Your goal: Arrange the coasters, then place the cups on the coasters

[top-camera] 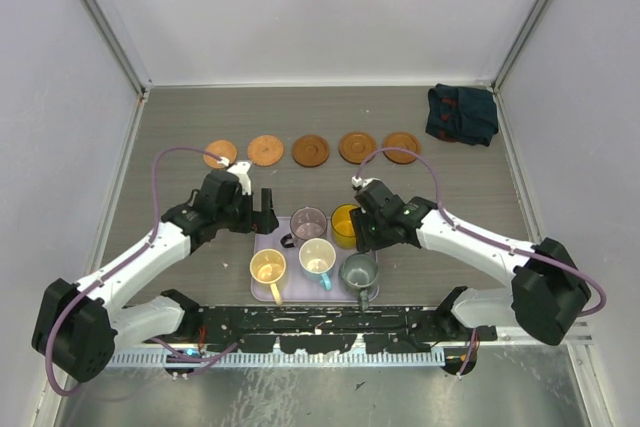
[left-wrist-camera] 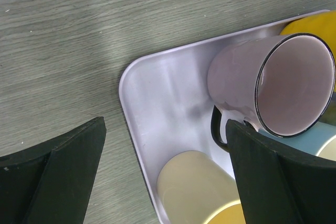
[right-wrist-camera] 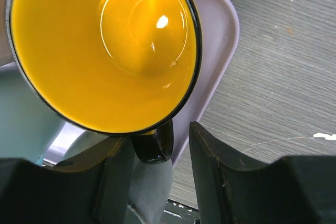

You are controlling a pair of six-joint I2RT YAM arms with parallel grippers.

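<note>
Your top camera looks down from high behind over the whole table (top-camera: pixel 300 117), while both wrist cameras look down close on the tray (left-wrist-camera: pixel 168 93), sharing its yellow-orange cup (right-wrist-camera: pixel 105 45).

The yellow cup (right-wrist-camera: pixel 105 51) at the right tool (right-wrist-camera: pixel 157 163) is glossy, enamel-like. By the left tool (left-wrist-camera: pixel 165 129), the tray (left-wrist-camera: pixel 157 87) looks smooth and satin, the surface (left-wrist-camera: pixel 63 24) matt and wood-grained.

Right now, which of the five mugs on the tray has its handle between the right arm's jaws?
The glossy yellow-orange mug at the lavender tray's far right corner; only its dark handle sits between those jaws, not yet pinched.
</note>
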